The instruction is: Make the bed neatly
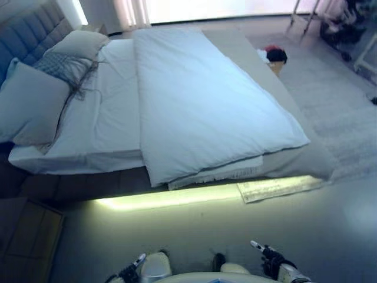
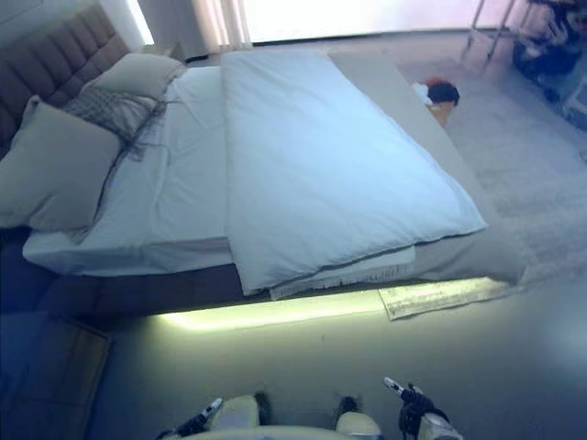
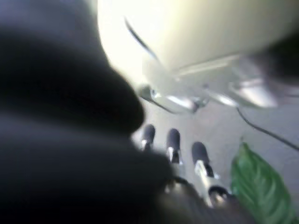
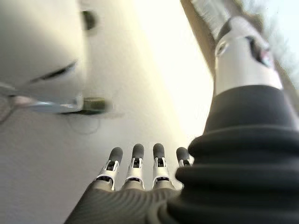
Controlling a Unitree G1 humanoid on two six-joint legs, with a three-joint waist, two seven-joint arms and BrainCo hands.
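Room's pretty dim for me; window (image 1: 194,9) at the far end blows out white, a glowing strip (image 1: 171,197) lights under the bed (image 1: 194,106), and my left wrist view is badly smeared.

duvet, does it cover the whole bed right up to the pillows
No, the duvet stops short of the pillows, leaving a wide strip of sheet bare between them.

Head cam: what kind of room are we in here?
Most likely a bedroom. A bed with a padded headboard fills the view, with pillows stacked at its head and a pale duvet spread over the mattress. Curtains hang at the far wall.
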